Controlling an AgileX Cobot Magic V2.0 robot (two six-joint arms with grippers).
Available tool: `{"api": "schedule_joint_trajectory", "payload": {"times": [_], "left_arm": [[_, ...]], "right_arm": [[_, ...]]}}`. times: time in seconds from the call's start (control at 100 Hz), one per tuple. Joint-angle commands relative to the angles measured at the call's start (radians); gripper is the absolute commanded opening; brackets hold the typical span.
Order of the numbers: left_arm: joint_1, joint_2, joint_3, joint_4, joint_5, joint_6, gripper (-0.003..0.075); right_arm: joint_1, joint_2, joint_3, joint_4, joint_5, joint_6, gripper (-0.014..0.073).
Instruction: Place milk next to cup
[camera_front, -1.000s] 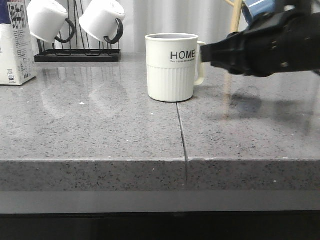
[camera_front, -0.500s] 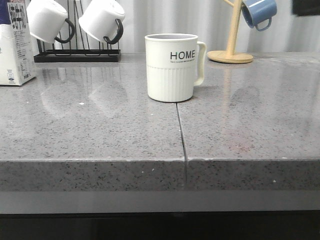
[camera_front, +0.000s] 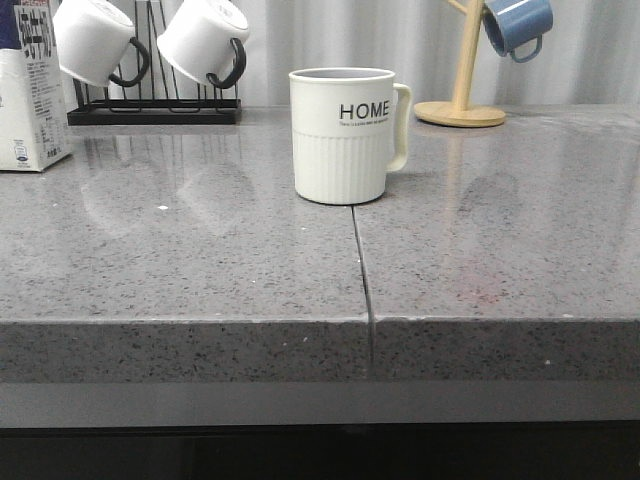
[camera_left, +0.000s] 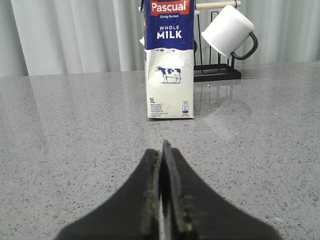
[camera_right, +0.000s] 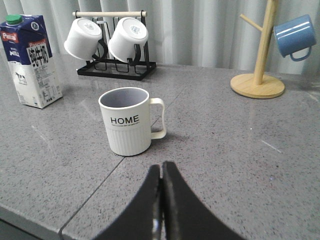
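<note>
Standing at the far left edge of the front view, the tall white milk carton with a dark blue top (camera_front: 30, 85) rests upright on the grey speckled stone counter (camera_front: 200, 260), well apart from the cream-white ribbed mug lettered "HOME" (camera_front: 345, 135) at the centre. Neither arm shows in this view.

From the left wrist view, the milk carton (camera_left: 169, 60) faces the left gripper (camera_left: 163, 165) squarely, cow picture forward, with bare counter between them. The black fingers (camera_left: 150, 175) are pressed together and hold nothing. If full, the carton is probably fairly heavy and top-heavy, with smooth coated walls that give under pressure; a grasp across the flat sides at mid-height, firm but not crushing, seems safest, and the jaws would need to spread wide first.

In the right wrist view, the right gripper (camera_right: 161, 185) is likewise clenched on nothing, held high and well back from the "HOME" mug (camera_right: 126, 120), with the carton (camera_right: 31, 62) away near the black mug rack (camera_right: 115, 67).
</note>
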Motion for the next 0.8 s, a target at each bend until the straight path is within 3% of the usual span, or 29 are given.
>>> {"api": "schedule_joint_trajectory", "payload": {"times": [0.0,0.32,0.55,0.79], "left_arm": [[0.004,-0.029,0.045,0.002,-0.1,-0.002,-0.0021],[0.004,-0.029,-0.007,0.002,-0.197,-0.002,-0.0021],[0.004,0.014,-0.25,0.018,-0.012,-0.002,-0.0021],[0.004,0.258,-0.5,0.028,0.179,0.003,-0.0021]], "right_arm": [[-0.002,-0.064,-0.025,0.0,0.004,-0.009,-0.0067],[-0.002,-0.119,-0.025,0.0,0.048,-0.009,-0.0067],[-0.002,-0.119,-0.025,0.0,0.048,-0.009,-0.0067],[-0.002,-0.119,-0.025,0.0,0.048,-0.009,-0.0067]]}}
